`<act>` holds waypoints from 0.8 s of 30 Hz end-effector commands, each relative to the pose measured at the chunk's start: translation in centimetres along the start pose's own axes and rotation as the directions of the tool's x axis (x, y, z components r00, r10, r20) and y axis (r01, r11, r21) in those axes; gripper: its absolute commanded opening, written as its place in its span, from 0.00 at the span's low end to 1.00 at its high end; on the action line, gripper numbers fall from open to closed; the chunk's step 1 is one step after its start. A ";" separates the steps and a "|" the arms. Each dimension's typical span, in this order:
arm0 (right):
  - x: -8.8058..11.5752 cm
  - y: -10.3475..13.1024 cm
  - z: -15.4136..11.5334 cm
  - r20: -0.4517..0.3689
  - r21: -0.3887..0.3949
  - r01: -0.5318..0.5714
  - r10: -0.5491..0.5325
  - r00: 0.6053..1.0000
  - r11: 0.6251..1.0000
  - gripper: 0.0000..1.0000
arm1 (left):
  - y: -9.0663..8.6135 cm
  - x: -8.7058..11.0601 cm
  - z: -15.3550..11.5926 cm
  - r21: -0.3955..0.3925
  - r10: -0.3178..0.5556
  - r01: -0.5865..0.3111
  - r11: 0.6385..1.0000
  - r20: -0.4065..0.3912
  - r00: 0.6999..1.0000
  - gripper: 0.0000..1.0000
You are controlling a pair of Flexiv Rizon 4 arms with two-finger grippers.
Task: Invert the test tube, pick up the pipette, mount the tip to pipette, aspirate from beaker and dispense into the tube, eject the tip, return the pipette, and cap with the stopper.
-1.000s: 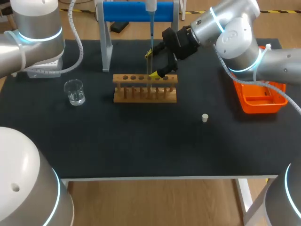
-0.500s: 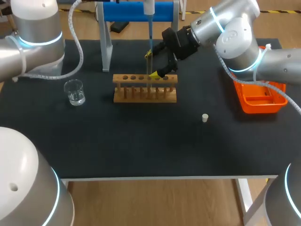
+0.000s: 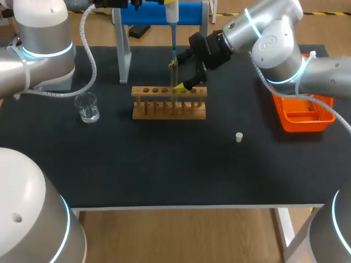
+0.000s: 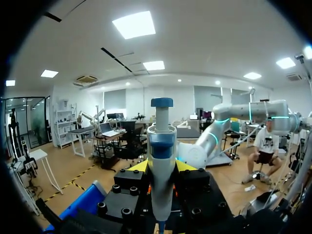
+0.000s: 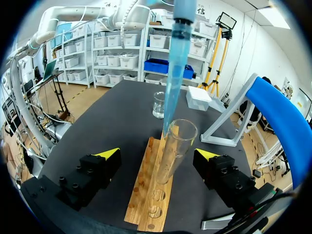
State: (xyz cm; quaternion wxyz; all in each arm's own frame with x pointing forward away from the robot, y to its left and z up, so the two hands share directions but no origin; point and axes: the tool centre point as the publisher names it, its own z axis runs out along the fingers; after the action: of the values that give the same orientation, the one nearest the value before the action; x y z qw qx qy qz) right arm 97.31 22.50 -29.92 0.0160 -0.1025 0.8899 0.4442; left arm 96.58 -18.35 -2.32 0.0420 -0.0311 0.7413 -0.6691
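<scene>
A glass test tube (image 5: 174,146) stands upright in the wooden rack (image 3: 169,103). My right gripper (image 5: 157,153) is open around it, one yellow fingertip (image 5: 110,152) on each side and neither touching the glass. My left gripper (image 4: 162,166) is shut on the white and blue pipette (image 4: 161,161) and holds it upright above the rack. The pipette's long blue tip (image 5: 176,68) hangs down, its point at the tube's mouth. In the head view the pipette (image 3: 172,12) is at the back, with my right gripper (image 3: 177,75) below it. A beaker (image 3: 86,107) of clear liquid stands left of the rack. The white stopper (image 3: 239,137) lies to the right.
A blue and grey stand (image 3: 160,13) rises behind the rack. An orange tray (image 3: 303,114) sits at the table's right edge, under my right arm. A white box (image 5: 199,97) lies on the mat beyond the beaker (image 5: 159,104).
My left arm has shifted and the pipette has moved slightly left and lower in the head view. My right arm and the tube have stayed still.
</scene>
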 end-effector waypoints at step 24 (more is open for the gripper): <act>0.0 0.0 -0.1 -0.001 0.000 0.000 0.000 1.000 1.000 1.00 | -2.1 0.0 -0.2 -0.032 0.049 -0.048 0.998 0.032 0.998 0.00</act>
State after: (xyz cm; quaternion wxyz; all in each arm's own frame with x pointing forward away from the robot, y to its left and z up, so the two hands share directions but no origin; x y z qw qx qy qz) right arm 97.31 22.50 -29.92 0.0161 -0.1024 0.8899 0.4442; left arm 96.72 -18.43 -0.43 0.0689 -0.0248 0.7505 -0.6568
